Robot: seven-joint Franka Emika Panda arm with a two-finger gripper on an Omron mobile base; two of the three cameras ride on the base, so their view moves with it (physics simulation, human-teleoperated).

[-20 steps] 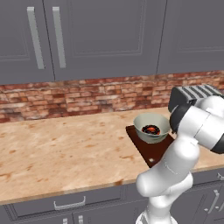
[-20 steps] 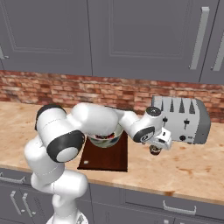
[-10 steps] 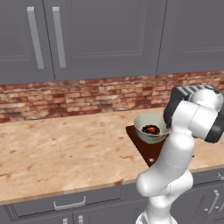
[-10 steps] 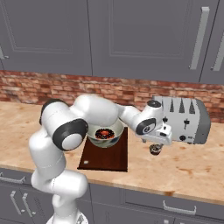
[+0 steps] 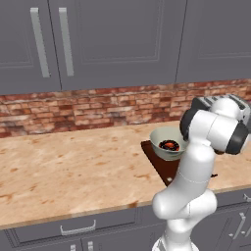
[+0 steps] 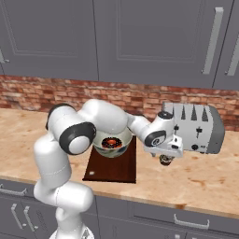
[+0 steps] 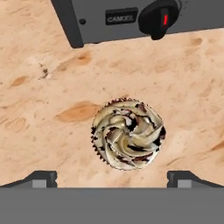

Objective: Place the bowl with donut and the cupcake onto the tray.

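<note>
Bowl: the bowl is seen at frame centre of the right base view, resting on the tray, with the donut inside it.
Cupcake: the cupcake is seen near the centre of the hand view, standing on the counter, just below the toaster at the top edge.
Fingers: the gripper is spread wide, both tips at the bottom edge, nothing held.
Key relation: the cupcake is between the tips, nearer the right one, and just above them in frame; being round, it offers no preferred axis.
Step judged: descent onto the cupcake is likely next; its placing on the tray is not yet done.
</note>
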